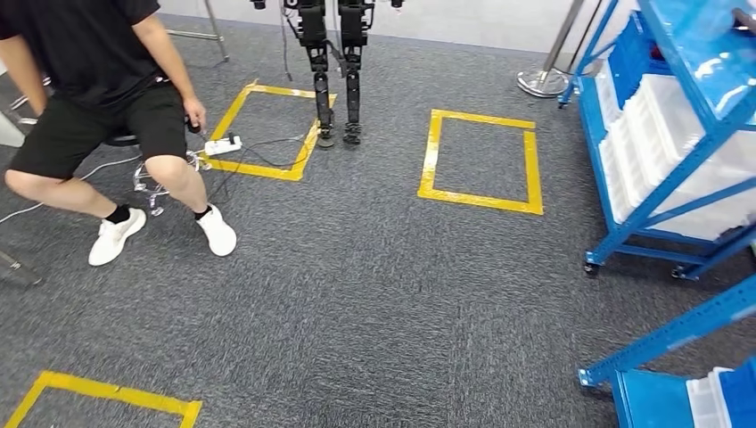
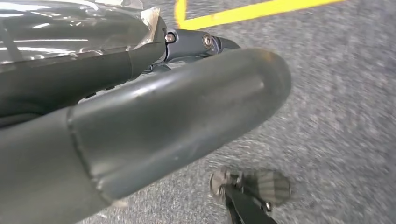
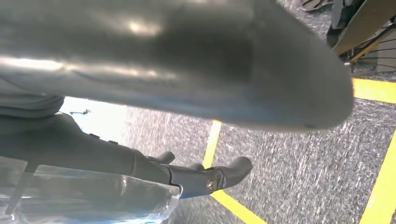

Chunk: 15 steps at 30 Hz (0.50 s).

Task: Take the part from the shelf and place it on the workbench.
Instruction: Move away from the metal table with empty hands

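Observation:
A blue shelf rack (image 1: 679, 169) stands at the right of the head view, loaded with white bins (image 1: 664, 134), blue bins (image 1: 635, 53) and clear plastic-wrapped items (image 1: 713, 49) on its upper level. Which of them is the part I cannot tell. My left hand (image 2: 177, 107) hangs over the grey carpet, thumb and dark fingers (image 2: 201, 42) stretched out with nothing between them. My right hand (image 3: 196, 93) hangs the same way, and carpet shows between its thumb and fingers (image 3: 210, 179). A crinkled clear plastic sheet (image 2: 70, 23) (image 3: 88, 198) lies along the outer side of each hand's fingers.
A person (image 1: 98, 98) sits on a stool at the left, with a power strip (image 1: 223, 145) and cables by their feet. Another robot's legs (image 1: 337, 80) stand ahead. Yellow tape squares (image 1: 481, 160) mark the carpet. A stanchion base (image 1: 542, 83) and a second blue rack (image 1: 677, 334) stand at the right.

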{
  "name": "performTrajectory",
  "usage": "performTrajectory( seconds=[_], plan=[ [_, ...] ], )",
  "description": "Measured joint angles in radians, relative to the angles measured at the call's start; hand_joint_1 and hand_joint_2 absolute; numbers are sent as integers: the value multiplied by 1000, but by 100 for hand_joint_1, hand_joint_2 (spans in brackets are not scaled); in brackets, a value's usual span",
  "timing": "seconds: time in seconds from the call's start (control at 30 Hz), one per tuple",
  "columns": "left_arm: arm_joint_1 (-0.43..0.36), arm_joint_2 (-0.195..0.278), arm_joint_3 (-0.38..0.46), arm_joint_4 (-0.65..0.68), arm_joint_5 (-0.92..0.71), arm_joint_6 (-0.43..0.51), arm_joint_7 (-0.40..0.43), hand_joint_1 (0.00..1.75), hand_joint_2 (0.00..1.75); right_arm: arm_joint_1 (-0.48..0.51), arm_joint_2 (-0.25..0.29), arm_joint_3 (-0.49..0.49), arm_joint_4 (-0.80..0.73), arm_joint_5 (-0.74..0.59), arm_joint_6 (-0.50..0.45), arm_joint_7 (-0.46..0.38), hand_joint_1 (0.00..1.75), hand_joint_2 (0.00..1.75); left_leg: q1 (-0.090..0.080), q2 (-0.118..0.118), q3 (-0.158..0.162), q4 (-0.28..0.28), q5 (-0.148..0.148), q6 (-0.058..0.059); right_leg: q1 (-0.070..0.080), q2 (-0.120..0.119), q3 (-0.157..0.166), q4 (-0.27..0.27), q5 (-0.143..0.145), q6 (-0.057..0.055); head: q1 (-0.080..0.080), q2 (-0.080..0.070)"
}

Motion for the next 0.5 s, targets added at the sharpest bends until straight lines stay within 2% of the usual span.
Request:
performTrajectory(
  seconds=[0.03, 0.07, 0.1, 0.13, 0.2, 0.27, 0.3, 0.33, 0.37, 0.4, 0.43, 0.47, 0.5],
  plan=[
    [-3, -4, 0, 0, -1, -1, 2, 0, 0, -2, 0, 2, 0, 4, 3, -2, 0, 0, 0, -14, 9, -28, 7, 2, 1, 10, -7, 5, -1, 7, 1, 0],
    [-7, -7, 0, 0, 0, -3, 1, 0, 0, -4, -1, 4, 0, 8, 6, -7, 0, 0, -4, -15, 12, -38, 6, 7, 2, 21, -15, 8, 0, 15, 1, 0],
    [-12, -11, 0, 0, 0, -7, -3, 0, 0, -3, -1, 6, 0, 10, 9, -13, 0, 0, -7, -3, 12, -40, 7, 15, 1, 32, -22, 7, 2, 24, 2, 0],
    [-16, -15, 0, 0, 0, -13, -8, 0, 0, 0, -3, 8, 0, 11, 14, -21, 0, 0, -9, 9, 14, -45, 11, 24, 0, 30, -28, 10, 3, 31, 2, 0],
    [-22, -20, -1, -1, -2, -25, -16, 0, 0, 1, -6, 10, 0, 10, 19, -32, 0, 0, -10, 34, 18, -56, 18, 42, 1, -11, -55, 56, -20, 34, 4, 0],
    [-23, -20, -1, -1, -7, -34, -15, 0, 0, 0, -7, 10, 0, 9, 21, -38, 0, 0, -13, 63, 19, -60, 21, 50, 0, -62, -114, 172, -73, 27, 7, 0],
    [-23, -20, -2, -1, -11, -37, -12, 0, 0, -1, -7, 10, 0, 8, 21, -40, 0, 0, -15, 78, 19, -60, 20, 51, -2, -72, -146, 234, -96, 27, 8, 0],
    [-23, -20, -4, -1, -16, -39, -9, 0, 0, 0, -8, 10, 0, 7, 22, -41, 0, 0, -16, 94, 18, -60, 20, 51, -5, -77, -165, 273, -107, 31, 8, 0],
    [-24, -20, -6, -1, -21, -41, -6, 0, 0, 1, -9, 10, 0, 7, 22, -42, 0, 0, -17, 107, 18, -60, 19, 50, -8, -82, -166, 278, -103, 38, 8, 0],
    [-25, -20, -10, -1, -25, -42, -3, 0, 0, 2, -10, 10, 0, 8, 22, -43, 0, 0, -17, 120, 19, -60, 18, 49, -12, -88, -147, 244, -87, 48, 8, 0],
    [-27, -20, -12, -1, -28, -42, 0, 0, 0, 2, -11, 11, 0, 10, 22, -43, 0, 0, -16, 131, 21, -59, 16, 45, -17, -102, -111, 180, -63, 58, 8, 0],
    [-29, -20, -15, -1, -30, -41, 3, 0, 0, 1, -10, 11, 0, 12, 22, -43, 0, 0, -17, 141, 23, -59, 13, 40, -19, -127, -75, 113, -41, 63, 9, 0],
    [-31, -19, -17, -2, -32, -38, 6, 0, 0, -1, -10, 12, 0, 14, 22, -43, 0, 0, -19, 151, 26, -58, 9, 33, -16, -147, -44, 59, -23, 63, 8, 0]
  ],
)
